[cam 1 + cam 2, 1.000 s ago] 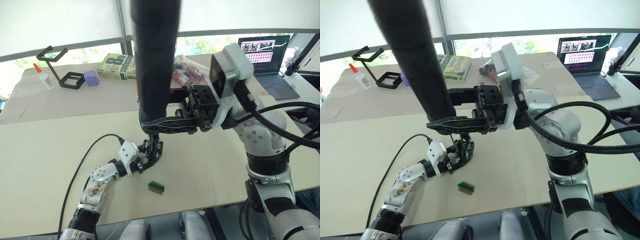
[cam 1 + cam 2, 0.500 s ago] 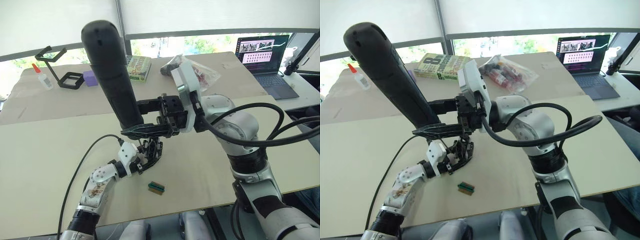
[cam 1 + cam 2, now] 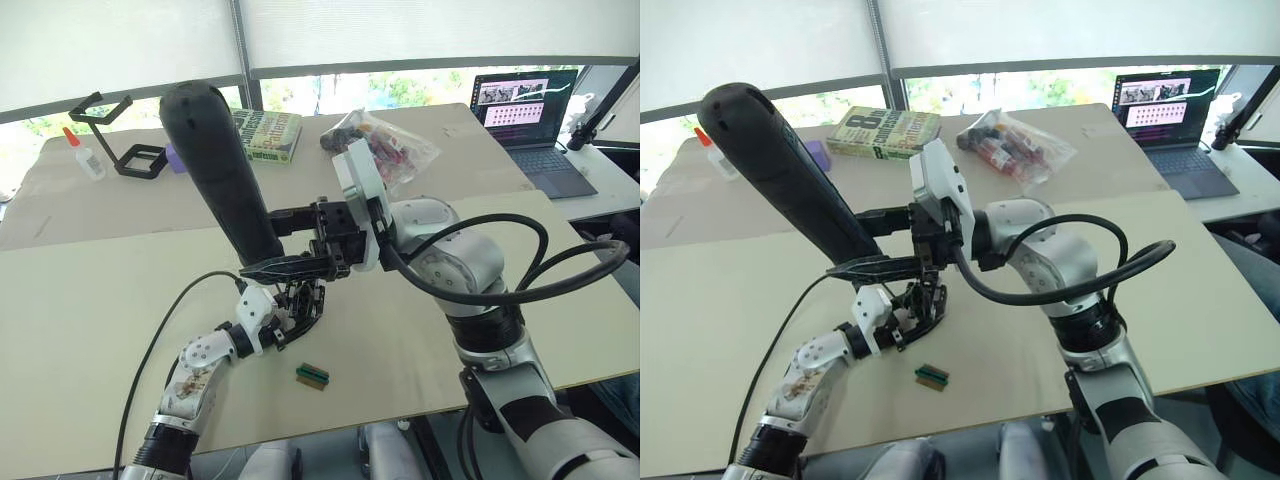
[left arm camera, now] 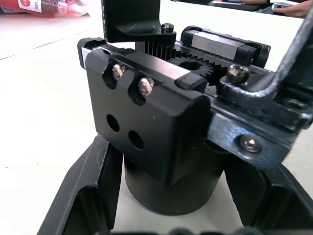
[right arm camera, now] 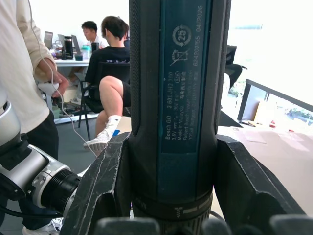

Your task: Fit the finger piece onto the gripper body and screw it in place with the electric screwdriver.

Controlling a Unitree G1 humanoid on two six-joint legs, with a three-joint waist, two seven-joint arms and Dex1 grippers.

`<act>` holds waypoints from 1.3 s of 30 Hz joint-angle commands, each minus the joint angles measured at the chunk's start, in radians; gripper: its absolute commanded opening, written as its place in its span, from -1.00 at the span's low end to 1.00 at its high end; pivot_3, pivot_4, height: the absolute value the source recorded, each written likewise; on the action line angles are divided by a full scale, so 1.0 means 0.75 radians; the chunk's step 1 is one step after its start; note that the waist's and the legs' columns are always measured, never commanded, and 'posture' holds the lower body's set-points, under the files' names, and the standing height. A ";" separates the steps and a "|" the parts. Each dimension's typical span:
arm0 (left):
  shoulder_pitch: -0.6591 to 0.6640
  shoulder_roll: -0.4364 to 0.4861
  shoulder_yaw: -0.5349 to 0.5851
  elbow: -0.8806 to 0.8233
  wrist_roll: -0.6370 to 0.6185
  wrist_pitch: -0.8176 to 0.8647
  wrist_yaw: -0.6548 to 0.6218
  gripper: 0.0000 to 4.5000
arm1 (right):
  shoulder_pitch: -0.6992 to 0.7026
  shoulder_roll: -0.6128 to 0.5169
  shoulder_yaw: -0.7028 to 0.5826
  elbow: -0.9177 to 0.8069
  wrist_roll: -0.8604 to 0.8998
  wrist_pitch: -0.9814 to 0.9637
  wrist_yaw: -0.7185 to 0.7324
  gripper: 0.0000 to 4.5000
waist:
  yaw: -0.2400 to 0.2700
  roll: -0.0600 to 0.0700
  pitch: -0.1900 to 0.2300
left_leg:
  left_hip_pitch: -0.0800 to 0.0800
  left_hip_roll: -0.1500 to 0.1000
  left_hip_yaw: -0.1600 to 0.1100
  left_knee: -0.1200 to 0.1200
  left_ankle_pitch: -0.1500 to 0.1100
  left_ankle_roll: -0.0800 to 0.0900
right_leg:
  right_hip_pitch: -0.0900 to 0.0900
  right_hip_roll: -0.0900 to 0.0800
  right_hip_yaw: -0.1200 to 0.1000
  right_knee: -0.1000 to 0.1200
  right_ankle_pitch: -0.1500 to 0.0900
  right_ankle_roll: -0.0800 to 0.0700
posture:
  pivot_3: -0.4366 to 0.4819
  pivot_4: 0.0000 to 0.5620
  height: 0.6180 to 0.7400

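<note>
Gripping electric screwdriver (image 5: 186,98) labelled "Bosch GO": right end effector (image 3: 285,268); left end effector (image 3: 300,310) clamps gripper body (image 4: 161,142).

Right gripper (image 3: 885,266) grips the electric screwdriver (image 3: 785,170), seemingly above the gripper body (image 3: 920,300).

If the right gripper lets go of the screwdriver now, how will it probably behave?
The screwdriver is a thick round cylinder, so it would likely roll on the table. It leans, rounded end high above the right gripper, so it would probably topple. It looks rigid and fairly heavy.

1 screwdriver (image 3: 222,170), 1 book (image 3: 268,135), 1 laptop (image 3: 535,120)
</note>
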 commanded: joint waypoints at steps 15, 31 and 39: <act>0.044 -0.002 -0.039 0.004 0.011 0.032 -0.012 0.10 | 0.020 -0.017 0.000 -0.042 -0.042 -0.053 0.031 -0.14 | 0.000 0.000 0.000 | 0.001 0.000 0.000 0.001 0.000 0.000 | 0.000 0.000 0.000 0.003 0.000 0.000 | -0.05 -0.47 1.00; 0.048 -0.008 -0.043 0.001 0.012 0.035 -0.010 0.10 | 0.028 -0.010 0.005 -0.024 -0.060 -0.072 0.033 -0.14 | 0.001 0.000 0.000 | 0.001 0.000 0.000 0.001 0.000 0.000 | 0.000 0.000 0.000 0.004 0.000 0.000 | -0.05 -0.47 1.00; 0.057 -0.007 -0.045 -0.007 0.011 0.041 -0.008 0.10 | 0.048 -0.001 0.011 -0.025 -0.058 -0.066 0.028 -0.14 | 0.001 0.000 -0.002 | 0.001 0.000 0.000 0.001 0.000 0.000 | 0.000 0.000 0.000 0.004 0.000 0.000 | -0.05 -0.47 1.00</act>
